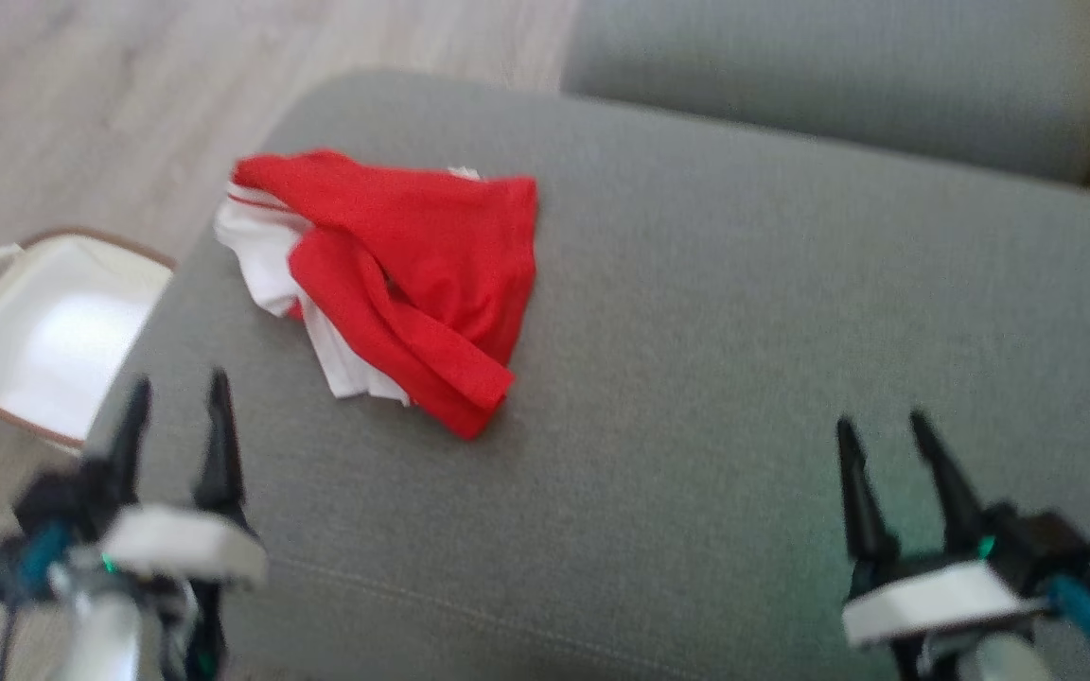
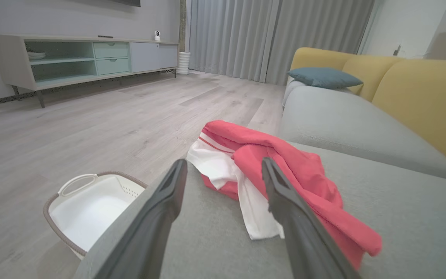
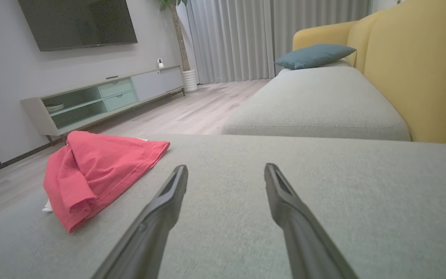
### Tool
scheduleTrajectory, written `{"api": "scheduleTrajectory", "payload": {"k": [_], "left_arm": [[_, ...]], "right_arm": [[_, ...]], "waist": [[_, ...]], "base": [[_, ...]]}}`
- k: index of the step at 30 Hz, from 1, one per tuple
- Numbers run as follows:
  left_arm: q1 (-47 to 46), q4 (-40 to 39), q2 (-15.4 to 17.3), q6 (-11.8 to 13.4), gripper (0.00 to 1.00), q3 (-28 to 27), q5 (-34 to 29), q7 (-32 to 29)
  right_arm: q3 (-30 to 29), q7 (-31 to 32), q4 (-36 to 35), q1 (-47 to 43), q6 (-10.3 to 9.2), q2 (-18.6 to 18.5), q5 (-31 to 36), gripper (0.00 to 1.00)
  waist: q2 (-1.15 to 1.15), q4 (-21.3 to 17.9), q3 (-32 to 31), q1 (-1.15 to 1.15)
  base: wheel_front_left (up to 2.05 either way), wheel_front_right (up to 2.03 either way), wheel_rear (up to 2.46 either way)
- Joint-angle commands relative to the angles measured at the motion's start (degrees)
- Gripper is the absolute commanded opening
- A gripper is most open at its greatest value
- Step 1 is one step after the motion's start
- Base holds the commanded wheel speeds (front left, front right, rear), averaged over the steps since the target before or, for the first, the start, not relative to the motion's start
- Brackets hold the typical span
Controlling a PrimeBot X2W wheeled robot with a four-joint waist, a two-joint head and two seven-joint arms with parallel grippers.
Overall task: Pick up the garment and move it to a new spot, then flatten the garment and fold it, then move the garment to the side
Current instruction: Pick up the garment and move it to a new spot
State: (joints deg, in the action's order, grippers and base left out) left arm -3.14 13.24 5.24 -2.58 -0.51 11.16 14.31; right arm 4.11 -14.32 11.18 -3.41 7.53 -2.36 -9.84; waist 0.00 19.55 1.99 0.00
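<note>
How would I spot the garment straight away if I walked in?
Start at the wide grey sofa seat. Near its left edge, by the white basket standing on the floor, the garment lies in a crumpled heap. It is bright red with white cloth showing, against plain grey all round.

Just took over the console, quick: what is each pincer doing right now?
Left pincer: open, empty, apart from the red and white garment.
Right pincer: open, empty, over the bare sofa cushion.
</note>
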Motion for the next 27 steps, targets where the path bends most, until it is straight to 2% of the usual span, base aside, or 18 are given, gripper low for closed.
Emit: {"api": "scheduleTrajectory", "payload": {"k": [1, 4, 11, 15, 20, 23, 27], "left_arm": [[-6.6, 0.6, 2.6, -0.4, 1.00, -2.2, -0.6, 0.3], [-14.0, 6.2, 5.3, -1.0, 1.00, -2.3, -0.8, -3.0], [-30.9, 19.1, 11.0, -3.1, 1.00, -2.3, 1.5, -15.1], [-38.6, 26.2, 12.8, -4.0, 1.00, -1.5, 3.5, -21.5], [-44.2, 32.7, 14.6, -4.4, 1.00, -0.8, 4.8, -26.1], [-47.5, 36.5, 16.0, -4.5, 1.00, -0.5, 5.0, -26.4], [-50.4, 40.9, 16.1, -4.6, 1.00, -0.2, 5.5, -26.2]], "right_arm": [[0.6, -0.7, -2.8, 4.3, -0.04, -0.5, 0.8, 1.00], [-0.6, -0.7, -4.6, 6.5, -0.04, -0.5, 2.1, 1.00], [-2.7, -0.1, -8.6, 9.9, -0.04, -0.5, 4.2, 1.00], [-3.2, 0.9, -10.1, 10.6, -0.04, -0.5, 3.7, 1.00], [-2.6, 1.7, -10.8, 11.1, -0.04, -0.5, 2.0, 1.00], [-2.0, 1.9, -11.4, 11.5, -0.04, -0.5, 2.1, 1.00], [-1.5, 2.2, -11.9, 11.6, -0.04, -0.5, 2.2, 1.00]], "waist": [[0.00, -2.7, 4.5, 0.00], [0.00, -4.1, 7.9, 0.00], [0.00, -7.0, 14.6, 0.00], [0.00, -7.9, 17.0, 0.00], [0.00, -8.9, 18.5, 0.00], [0.00, -9.4, 19.4, 0.00], [0.00, -10.0, 20.0, 0.00]], "base": [[0.00, 0.00, 0.00], [0.00, 0.00, 0.00], [0.00, 0.00, 0.00], [0.00, 0.00, 0.00], [0.00, 0.00, 0.00], [0.00, 0.00, 0.00], [0.00, 0.00, 0.00]]}}
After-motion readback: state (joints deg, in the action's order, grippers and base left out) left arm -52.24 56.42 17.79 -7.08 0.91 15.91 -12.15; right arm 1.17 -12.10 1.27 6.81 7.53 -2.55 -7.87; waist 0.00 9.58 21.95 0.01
